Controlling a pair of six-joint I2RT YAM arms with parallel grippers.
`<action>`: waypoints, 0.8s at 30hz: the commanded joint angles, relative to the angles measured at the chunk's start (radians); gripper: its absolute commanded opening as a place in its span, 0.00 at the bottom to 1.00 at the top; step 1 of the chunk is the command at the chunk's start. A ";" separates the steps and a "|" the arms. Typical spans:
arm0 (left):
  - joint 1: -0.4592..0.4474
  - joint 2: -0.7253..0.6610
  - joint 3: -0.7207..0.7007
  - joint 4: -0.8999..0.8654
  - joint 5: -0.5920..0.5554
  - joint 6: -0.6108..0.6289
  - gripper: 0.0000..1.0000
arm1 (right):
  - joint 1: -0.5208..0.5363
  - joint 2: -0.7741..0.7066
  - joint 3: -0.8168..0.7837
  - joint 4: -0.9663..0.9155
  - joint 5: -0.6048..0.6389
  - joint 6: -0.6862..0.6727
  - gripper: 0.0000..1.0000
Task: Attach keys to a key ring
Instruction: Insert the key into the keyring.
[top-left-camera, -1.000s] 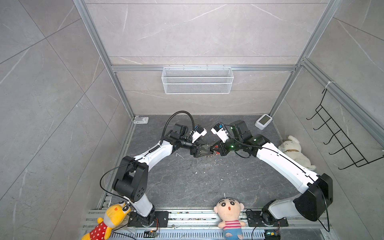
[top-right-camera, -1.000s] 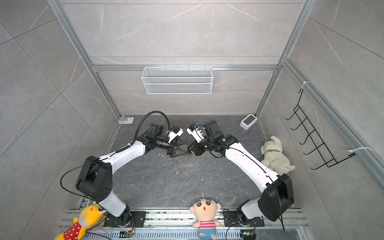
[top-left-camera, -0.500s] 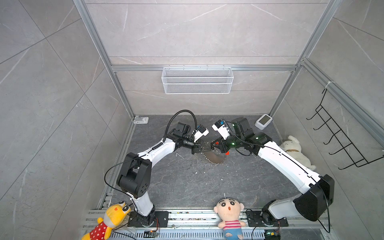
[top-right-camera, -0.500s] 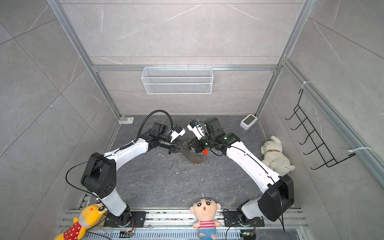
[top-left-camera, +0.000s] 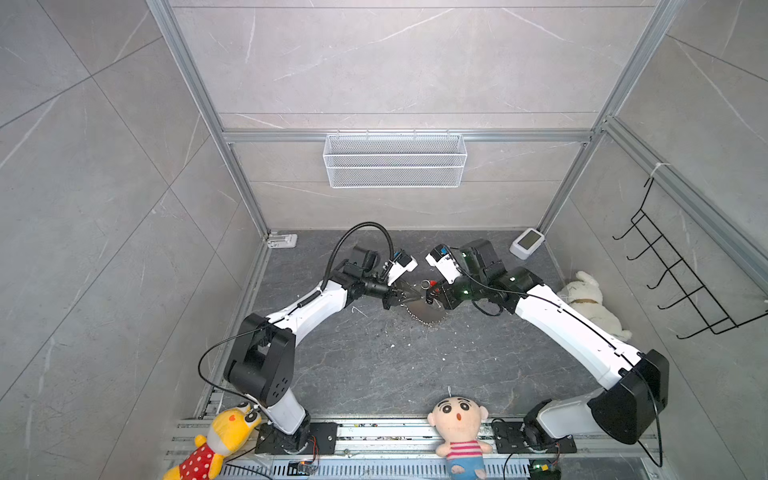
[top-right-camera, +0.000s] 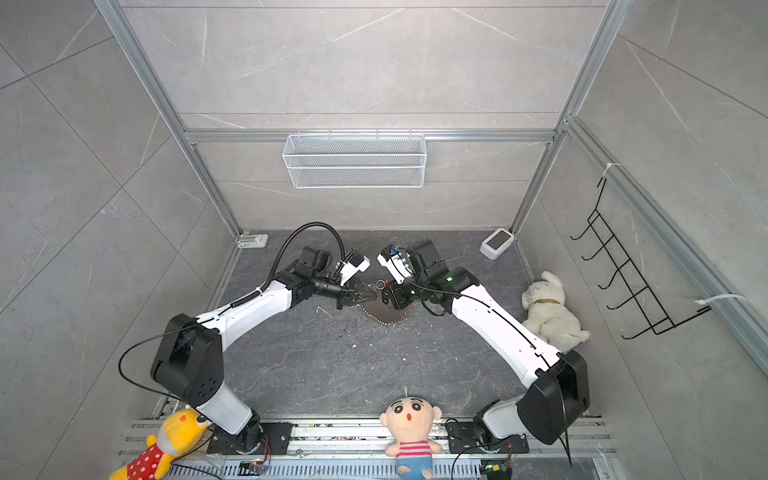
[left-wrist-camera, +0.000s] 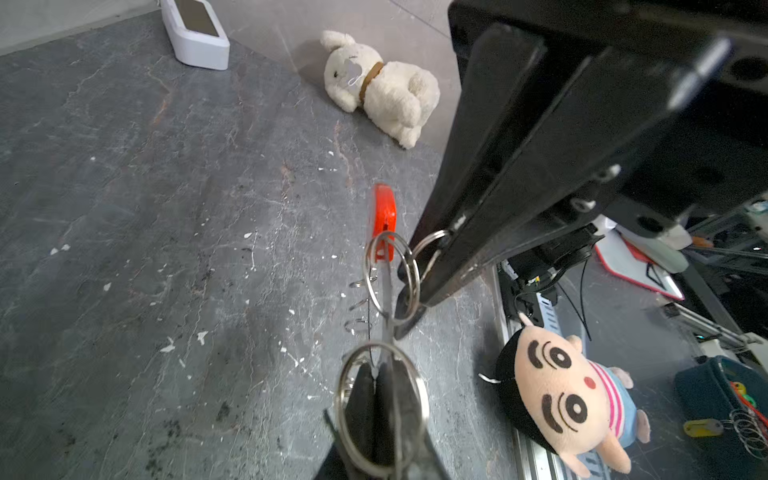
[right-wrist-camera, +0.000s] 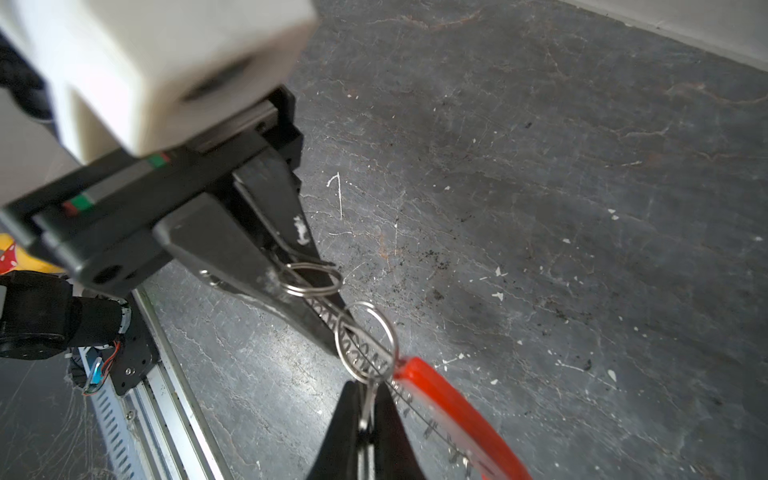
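- Has clamped the left gripper onto the grey band of the key ring within the last second: jaws wide a second ago, tight now.
- Pinches the loop from the opposite side with the right gripper: jaws narrow, a sliver of silver metal caught between them; cannot tell whether loosening.
- Carries the key ring between the two arms at mid-table, hanging under the jaw tips, seemingly clear of the table.
- Means, probably, a loop braced at two spots for threading; nothing attached yet.
- Gives, in both top views, only a grey fringed half-disc with a red speck and a small silver ring.
- Adds, in the left wrist view, a silver ring slipped round the left jaws and the red strip beyond; in the right wrist view, that strip right beside the right jaws.
- Finds the keys, a small black fob, in no view for certain.
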 joint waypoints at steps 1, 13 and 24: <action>0.002 -0.090 -0.053 0.206 -0.064 -0.077 0.00 | 0.000 -0.036 -0.042 0.005 0.016 0.024 0.23; -0.003 -0.108 -0.095 0.310 -0.068 -0.125 0.00 | -0.008 -0.142 -0.074 0.076 0.004 0.078 0.33; -0.020 -0.112 -0.084 0.319 -0.094 -0.132 0.00 | -0.089 -0.061 0.003 0.207 -0.090 0.211 0.22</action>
